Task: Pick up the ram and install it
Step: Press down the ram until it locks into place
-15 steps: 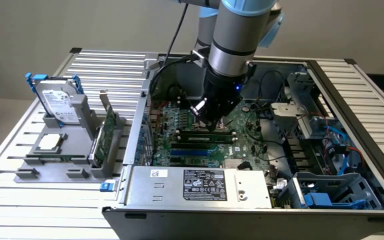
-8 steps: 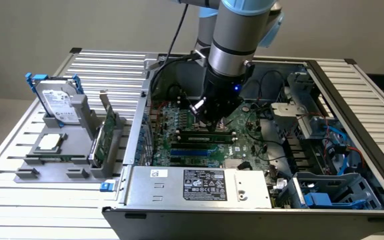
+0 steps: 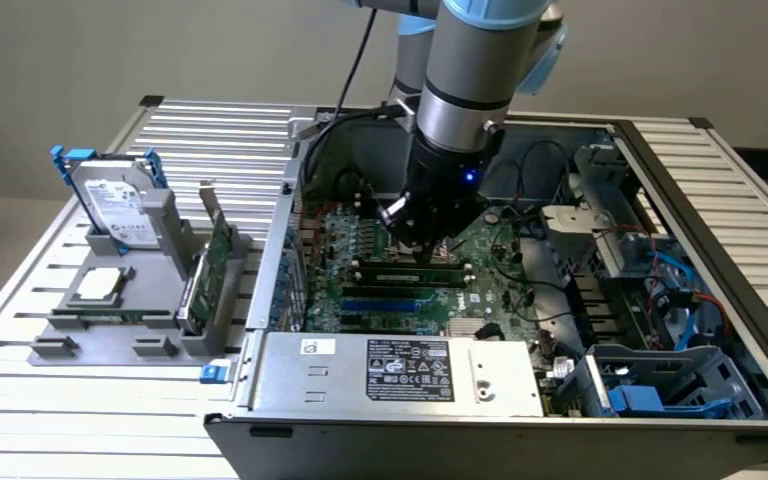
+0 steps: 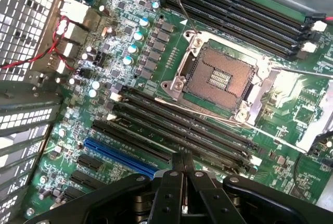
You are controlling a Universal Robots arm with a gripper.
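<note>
The ram, a long, narrow green circuit-board stick with a row of small black chips [image 3: 406, 268], appears to stand on edge in one of the black memory slots [image 4: 182, 125] of the green motherboard [image 4: 130, 21]. It lies directly beneath the claw [image 3: 427, 246], though I cannot tell whether it is fully seated. The black claw [image 4: 183, 165] has its two fingers pressed together with nothing visibly clamped between them, and its tips hang just over the slot bank beside the square silver-framed processor socket [image 4: 218, 75]. The grey robot arm [image 3: 471, 80] reaches straight down into the open black metal computer case [image 3: 398, 375]. Well apart, toward the exterior view's left, a grey holder [image 3: 104, 340] on the slatted metal surface [image 3: 37, 400] carries a silver boxy hard drive with blue rails [image 3: 111, 205] and a broad green expansion card [image 3: 208, 275] standing upright.
</note>
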